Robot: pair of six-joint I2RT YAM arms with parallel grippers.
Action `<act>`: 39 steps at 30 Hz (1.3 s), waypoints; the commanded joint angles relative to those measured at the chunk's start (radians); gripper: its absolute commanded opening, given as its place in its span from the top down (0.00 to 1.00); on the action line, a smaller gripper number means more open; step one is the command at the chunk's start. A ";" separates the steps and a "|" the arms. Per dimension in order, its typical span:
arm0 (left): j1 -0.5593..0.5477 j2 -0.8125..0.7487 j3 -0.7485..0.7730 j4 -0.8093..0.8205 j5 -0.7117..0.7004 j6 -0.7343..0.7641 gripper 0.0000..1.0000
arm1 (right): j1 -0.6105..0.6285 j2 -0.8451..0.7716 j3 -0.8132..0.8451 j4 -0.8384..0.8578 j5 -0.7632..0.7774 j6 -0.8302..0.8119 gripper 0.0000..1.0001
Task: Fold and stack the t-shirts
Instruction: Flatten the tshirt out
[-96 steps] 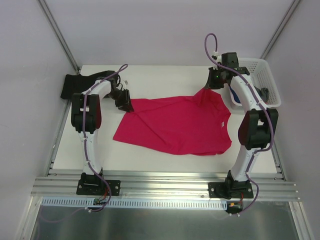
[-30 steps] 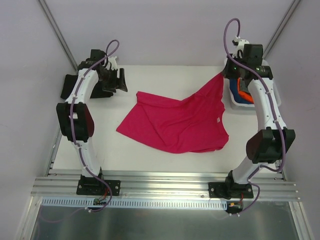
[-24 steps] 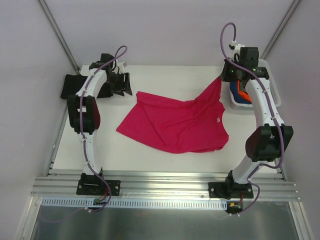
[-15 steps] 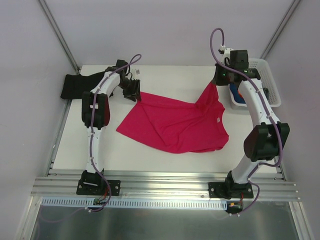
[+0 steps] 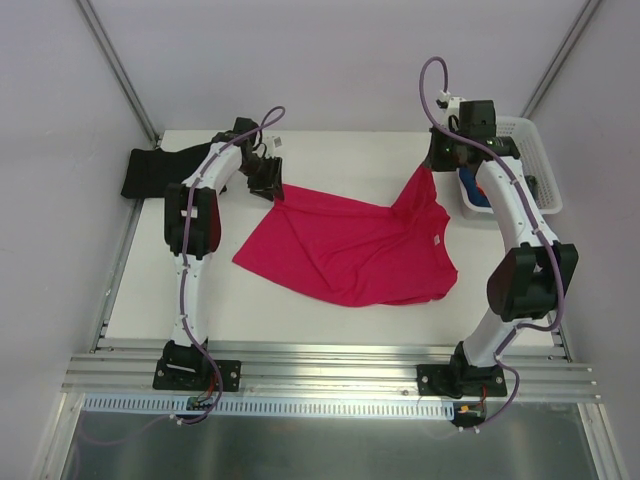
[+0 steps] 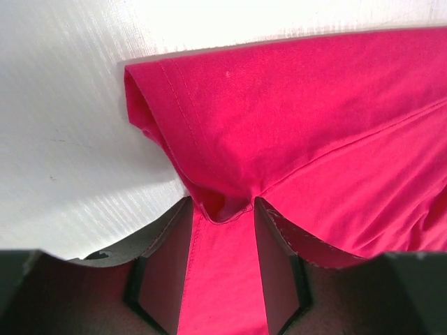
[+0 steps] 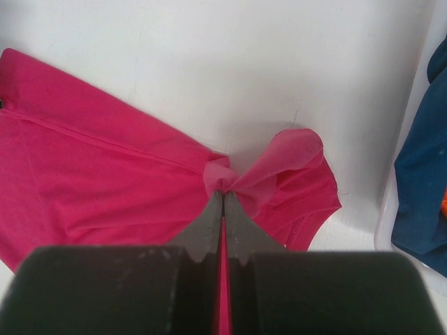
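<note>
The crimson-pink t-shirt (image 5: 350, 245) lies spread on the white table, its small white neck label (image 5: 437, 245) near the right side. My right gripper (image 5: 432, 165) is shut on a pinch of its back right part (image 7: 223, 183) and holds that part lifted off the table. My left gripper (image 5: 268, 183) is at the shirt's back left corner. Its jaws stand open, with a fold of the crimson cloth (image 6: 220, 209) between them. A black t-shirt (image 5: 150, 172) lies at the table's back left corner.
The white lattice basket (image 5: 535, 150) stands at the back right and holds blue cloth (image 7: 422, 202) and a bit of orange (image 7: 443, 202). The basket's rim is close to the right of my right gripper. Grey walls enclose the table.
My left gripper let go of the shirt, swung to the back left, then came back onto the back left corner. My right gripper lifted its pinch, then lowered and moved left.
</note>
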 commanded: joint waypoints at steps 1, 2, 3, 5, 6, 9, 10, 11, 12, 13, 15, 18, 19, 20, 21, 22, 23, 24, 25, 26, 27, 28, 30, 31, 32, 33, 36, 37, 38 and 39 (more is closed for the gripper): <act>-0.005 -0.064 0.039 -0.002 -0.026 0.002 0.59 | -0.005 0.003 0.027 0.030 -0.014 0.007 0.99; -0.010 -0.064 0.040 -0.002 -0.031 0.004 0.60 | -0.005 0.004 0.026 0.030 -0.016 0.007 1.00; -0.013 -0.067 0.045 -0.001 -0.037 0.007 0.60 | -0.005 0.004 0.026 0.030 -0.014 0.007 0.99; -0.016 -0.067 0.048 -0.001 -0.045 0.008 0.62 | -0.007 0.001 0.021 0.032 -0.016 0.007 1.00; -0.022 -0.070 0.051 -0.001 -0.055 0.010 0.63 | -0.007 0.000 0.018 0.032 -0.016 0.007 0.99; -0.030 -0.076 0.057 0.003 -0.060 0.010 0.64 | -0.010 -0.009 0.007 0.035 -0.019 0.008 0.99; -0.033 -0.081 0.056 0.003 -0.072 0.010 0.64 | -0.010 -0.016 0.000 0.038 -0.019 0.008 1.00; -0.036 -0.082 0.059 0.006 -0.077 0.010 0.64 | -0.010 -0.020 -0.003 0.040 -0.019 0.008 0.99; -0.037 -0.087 0.060 0.004 -0.080 0.010 0.64 | -0.011 -0.022 -0.008 0.038 -0.017 0.008 0.99; -0.042 -0.088 0.063 0.007 -0.086 0.010 0.64 | -0.011 -0.026 -0.010 0.041 -0.017 0.008 0.99; -0.047 -0.095 0.065 0.009 -0.088 0.010 0.65 | -0.011 -0.034 -0.020 0.046 -0.017 0.008 0.99; -0.056 -0.105 0.059 0.007 -0.099 0.010 0.72 | -0.013 -0.043 -0.028 0.047 -0.019 0.008 0.99; -0.057 -0.107 0.056 0.006 -0.100 0.010 0.73 | -0.013 -0.045 -0.030 0.049 -0.017 0.008 0.99; -0.060 -0.111 0.054 0.007 -0.106 0.010 0.73 | -0.015 -0.046 -0.033 0.052 -0.019 0.008 0.99; -0.062 -0.116 0.048 0.007 -0.111 0.010 0.74 | -0.015 -0.049 -0.036 0.052 -0.019 0.010 0.99; -0.065 -0.121 0.044 0.007 -0.114 0.010 0.75 | -0.016 -0.051 -0.036 0.053 -0.022 0.012 0.99; -0.067 -0.124 0.040 0.006 -0.117 0.010 0.74 | -0.015 -0.052 -0.037 0.055 -0.020 0.013 0.99; -0.067 -0.133 0.031 0.007 -0.123 0.010 0.74 | -0.015 -0.054 -0.036 0.055 -0.022 0.015 0.99; -0.068 -0.139 0.025 0.007 -0.126 0.010 0.74 | -0.016 -0.055 -0.036 0.058 -0.025 0.015 0.99; -0.068 -0.147 0.014 0.007 -0.131 0.031 0.75 | -0.016 -0.057 -0.036 0.060 -0.023 0.016 0.99; -0.068 -0.150 0.010 0.007 -0.137 0.033 0.75 | -0.015 -0.059 -0.037 0.061 -0.023 0.016 0.99; -0.068 -0.154 0.004 0.007 -0.141 0.034 0.75 | -0.018 -0.060 -0.039 0.061 -0.026 0.018 0.99; -0.067 -0.164 -0.009 0.007 -0.143 0.036 0.75 | -0.018 -0.062 -0.043 0.063 -0.028 0.019 0.99; -0.068 -0.167 -0.010 0.007 -0.143 0.037 0.81 | -0.018 -0.063 -0.045 0.064 -0.030 0.019 0.99; -0.068 -0.167 -0.015 0.007 -0.145 0.036 0.82 | -0.016 -0.065 -0.046 0.066 -0.030 0.021 0.99; -0.068 -0.168 -0.016 0.007 -0.146 0.036 0.82 | -0.018 -0.066 -0.048 0.067 -0.030 0.021 0.99; -0.068 -0.167 -0.022 0.007 -0.149 0.036 0.78 | -0.019 -0.069 -0.056 0.067 -0.030 0.022 0.99; -0.068 -0.165 -0.024 0.007 -0.154 0.036 0.76 | -0.019 -0.069 -0.059 0.069 -0.031 0.022 0.99; -0.068 -0.164 -0.032 0.007 -0.158 0.036 0.75 | -0.021 -0.074 -0.066 0.070 -0.031 0.022 0.99; -0.068 -0.162 -0.036 0.007 -0.161 0.036 0.74 | -0.024 -0.077 -0.068 0.070 -0.033 0.022 0.99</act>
